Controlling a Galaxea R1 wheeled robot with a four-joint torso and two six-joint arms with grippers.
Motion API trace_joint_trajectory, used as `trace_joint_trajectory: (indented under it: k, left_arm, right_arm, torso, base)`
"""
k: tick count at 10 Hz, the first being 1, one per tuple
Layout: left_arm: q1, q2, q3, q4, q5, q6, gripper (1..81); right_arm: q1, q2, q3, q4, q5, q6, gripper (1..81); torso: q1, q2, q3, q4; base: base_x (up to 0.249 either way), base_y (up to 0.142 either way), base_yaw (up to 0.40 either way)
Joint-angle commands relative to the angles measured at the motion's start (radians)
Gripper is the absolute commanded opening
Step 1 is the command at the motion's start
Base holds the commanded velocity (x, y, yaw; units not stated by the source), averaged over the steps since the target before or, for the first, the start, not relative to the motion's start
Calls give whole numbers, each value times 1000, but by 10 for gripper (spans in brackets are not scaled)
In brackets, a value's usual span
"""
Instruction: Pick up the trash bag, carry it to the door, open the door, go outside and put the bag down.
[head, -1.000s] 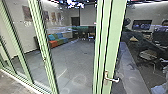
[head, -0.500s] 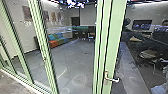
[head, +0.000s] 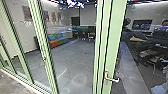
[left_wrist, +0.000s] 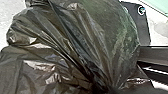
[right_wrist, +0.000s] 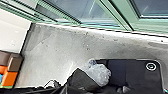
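Note:
The door (head: 113, 45), with a pale green frame and glass, stands in front of me in the head view, its metal handle (head: 112, 79) low on the frame. In the left wrist view the dark, shiny trash bag (left_wrist: 72, 47) bulges large and close. Its folds draw together at my left gripper (left_wrist: 107, 89), which is shut on the gathered plastic. Black plastic (right_wrist: 81, 78) and a crumpled translucent piece (right_wrist: 101, 73) lie over the robot's dark plate in the right wrist view; how my right gripper stands cannot be told.
More green-framed glass panels (head: 43, 50) run off to the left. Behind the glass are a colourful low sofa (head: 56, 41), grey floor (head: 72, 60) and, at the right, a chair (head: 148, 55). An orange and brown seat (right_wrist: 10, 75) shows in the right wrist view.
The door, its handle and the camera's view hold still. Only the dark shapes seen in the glass at the right have shifted slightly.

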Motion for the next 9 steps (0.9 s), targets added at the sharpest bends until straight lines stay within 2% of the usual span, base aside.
trace_joint_trajectory:
  k: [1,5,6,9]
  left_arm:
    - [-42,-1,4,-7,70,-3,10]
    - [-42,1,4,-7,70,-4,10]
    - [-42,1,4,-7,70,-6,10]
    - [-42,-2,4,-7,70,-7,10]
  right_arm:
    - [205,-115,80,127,-161,-3,811]
    - [425,-153,51,251,-331,13,811]
    - [462,-159,34,268,-366,13,811]
    - [600,-181,13,276,-455,74,811]
  torso:
    - [0,0,0,0]
    - [0,0,0,0]
    - [0,0,0,0]
    - [0,0,0,0]
  base:
    - [0,0,0]
    - [0,0,0]
    - [0,0,0]
    - [0,0,0]
